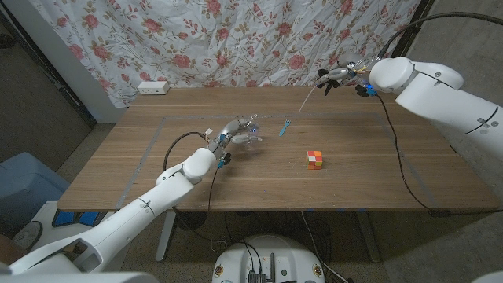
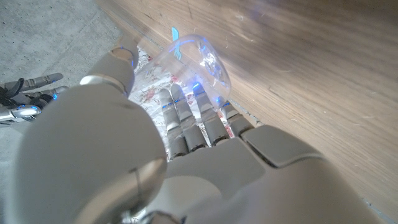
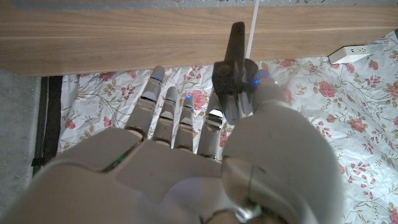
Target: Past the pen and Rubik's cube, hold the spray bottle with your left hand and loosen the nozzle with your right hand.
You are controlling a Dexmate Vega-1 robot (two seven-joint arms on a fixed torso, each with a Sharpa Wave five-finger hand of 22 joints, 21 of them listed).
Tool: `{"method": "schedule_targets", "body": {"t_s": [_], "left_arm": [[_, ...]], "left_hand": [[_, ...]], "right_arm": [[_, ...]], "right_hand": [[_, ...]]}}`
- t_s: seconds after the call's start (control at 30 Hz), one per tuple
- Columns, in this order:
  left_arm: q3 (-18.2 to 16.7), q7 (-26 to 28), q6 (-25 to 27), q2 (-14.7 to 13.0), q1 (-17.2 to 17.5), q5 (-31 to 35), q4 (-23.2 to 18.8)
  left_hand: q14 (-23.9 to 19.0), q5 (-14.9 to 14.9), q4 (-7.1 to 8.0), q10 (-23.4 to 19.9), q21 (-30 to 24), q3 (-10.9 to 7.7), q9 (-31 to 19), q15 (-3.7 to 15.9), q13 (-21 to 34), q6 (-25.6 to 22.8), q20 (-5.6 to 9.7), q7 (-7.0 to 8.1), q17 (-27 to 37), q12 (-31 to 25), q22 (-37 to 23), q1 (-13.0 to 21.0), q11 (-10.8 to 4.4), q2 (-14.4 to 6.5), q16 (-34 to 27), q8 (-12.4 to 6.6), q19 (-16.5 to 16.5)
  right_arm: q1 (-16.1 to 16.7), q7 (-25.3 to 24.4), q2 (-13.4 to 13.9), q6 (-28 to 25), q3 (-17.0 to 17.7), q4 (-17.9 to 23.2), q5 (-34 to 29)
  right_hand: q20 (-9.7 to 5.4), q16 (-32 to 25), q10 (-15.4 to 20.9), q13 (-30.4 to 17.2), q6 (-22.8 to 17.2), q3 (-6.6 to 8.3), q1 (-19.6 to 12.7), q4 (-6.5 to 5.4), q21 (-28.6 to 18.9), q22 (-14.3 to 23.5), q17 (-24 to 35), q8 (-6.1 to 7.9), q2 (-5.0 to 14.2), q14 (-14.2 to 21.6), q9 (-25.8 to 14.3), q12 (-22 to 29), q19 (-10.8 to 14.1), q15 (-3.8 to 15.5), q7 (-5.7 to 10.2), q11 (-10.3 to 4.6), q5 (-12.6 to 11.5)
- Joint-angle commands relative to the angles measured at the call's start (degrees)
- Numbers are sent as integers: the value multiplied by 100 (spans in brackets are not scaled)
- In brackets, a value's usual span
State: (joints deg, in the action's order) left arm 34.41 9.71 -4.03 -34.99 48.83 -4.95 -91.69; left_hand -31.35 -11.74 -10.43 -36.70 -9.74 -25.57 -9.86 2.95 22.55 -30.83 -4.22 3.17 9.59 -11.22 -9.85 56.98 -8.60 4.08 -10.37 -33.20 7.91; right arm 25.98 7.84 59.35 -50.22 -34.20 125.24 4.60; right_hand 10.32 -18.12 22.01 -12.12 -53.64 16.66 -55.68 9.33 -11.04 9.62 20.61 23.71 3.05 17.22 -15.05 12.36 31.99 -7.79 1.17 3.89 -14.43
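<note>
My left hand (image 1: 238,134) grips the clear spray bottle (image 1: 250,132) near the table's middle. In the left wrist view the see-through bottle (image 2: 194,59) lies across my fingers (image 2: 186,121). My right hand (image 1: 339,76) is raised over the table's far right and pinches the black nozzle (image 3: 233,71), which is apart from the bottle. The nozzle's thin white tube (image 1: 307,101) hangs down from it, and the right wrist view shows the tube (image 3: 253,25) too. A blue pen (image 1: 284,128) lies just right of the bottle. The Rubik's cube (image 1: 315,159) sits nearer the front.
A white power strip (image 1: 152,87) lies at the table's far left corner and appears in the right wrist view (image 3: 351,55). A flowered curtain (image 1: 251,39) hangs behind the table. Tape lines mark a rectangle on the wooden tabletop (image 1: 377,169).
</note>
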Motion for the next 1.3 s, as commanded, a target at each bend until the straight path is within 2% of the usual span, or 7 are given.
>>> {"method": "schedule_targets", "body": {"t_s": [0.03, 0.23, 0.4, 0.77, 1.07, 1.3], "left_arm": [[42, -22, -171, 111, -121, 9, 355], [94, -111, -312, 183, -209, -21, 580], [128, -164, -416, 235, -272, -39, 757], [227, -177, -600, 419, -397, -37, 1183], [292, -259, -810, 565, -517, -93, 1544], [327, -312, -915, 649, -593, -129, 1742]], "left_hand": [[71, 16, 34, 89, -1, 11, -7, 707, -80, -50, -12, -44, 2, 30, 8, -709, 13, -653, 13, 113, -125], [119, 19, 42, 120, -27, 24, -6, 702, -143, -52, -30, -36, 2, 32, 10, -719, 16, -639, 20, 190, -136], [337, 21, 54, 157, -55, 38, -6, 713, -237, -81, -26, -17, 0, 30, 12, -732, -23, -640, 71, 296, -138], [391, 27, 61, 166, -79, 57, -9, 738, -338, -124, 9, 31, -8, 16, 13, -752, -52, -627, 51, 402, -113], [518, 28, 61, 225, -86, 82, -19, 729, -443, -132, 36, 182, -12, 20, 13, -775, -113, -598, 62, 525, -117], [554, 26, 54, 286, -86, 94, -27, 717, -523, -188, 76, 260, -14, 27, 13, -776, -160, -576, 51, 595, -129]], "right_arm": [[-102, -38, -144, -44, -238, -245, -234], [-106, -60, -206, -81, -304, -375, -330], [-84, -46, -271, -68, -274, -490, -260], [-150, -47, -453, 14, -406, -750, -313], [-109, -103, -565, 280, -402, -976, -306], [-213, -88, -627, 160, -529, -1032, -448]], "right_hand": [[-48, -40, 32, -27, -331, -12, -120, -25, 12, 13, 11, 34, 67, 45, -8, 13, 18, 40, 355, -37, -60], [-65, -41, 50, -29, -335, -17, -112, -29, 12, 13, 14, 41, 69, 47, -13, 18, 13, 65, 366, -65, -61], [-68, -50, 75, -30, -343, -22, -103, -32, 13, 13, 16, 44, 71, 68, -10, 26, 10, 81, 364, -77, -63], [-95, -58, 88, -32, -341, -27, -95, -33, 14, 12, 23, 47, 78, 81, -7, 25, -1, 108, 374, -100, -68], [-92, -66, 112, -34, -345, -30, -99, -27, 11, 12, 26, 54, 77, 99, -7, 31, 2, 117, 372, -104, -73], [-94, -67, 131, -35, -353, -30, -103, -23, 7, 12, 29, 60, 79, 100, -7, 34, 11, 123, 377, -114, -76]]}}
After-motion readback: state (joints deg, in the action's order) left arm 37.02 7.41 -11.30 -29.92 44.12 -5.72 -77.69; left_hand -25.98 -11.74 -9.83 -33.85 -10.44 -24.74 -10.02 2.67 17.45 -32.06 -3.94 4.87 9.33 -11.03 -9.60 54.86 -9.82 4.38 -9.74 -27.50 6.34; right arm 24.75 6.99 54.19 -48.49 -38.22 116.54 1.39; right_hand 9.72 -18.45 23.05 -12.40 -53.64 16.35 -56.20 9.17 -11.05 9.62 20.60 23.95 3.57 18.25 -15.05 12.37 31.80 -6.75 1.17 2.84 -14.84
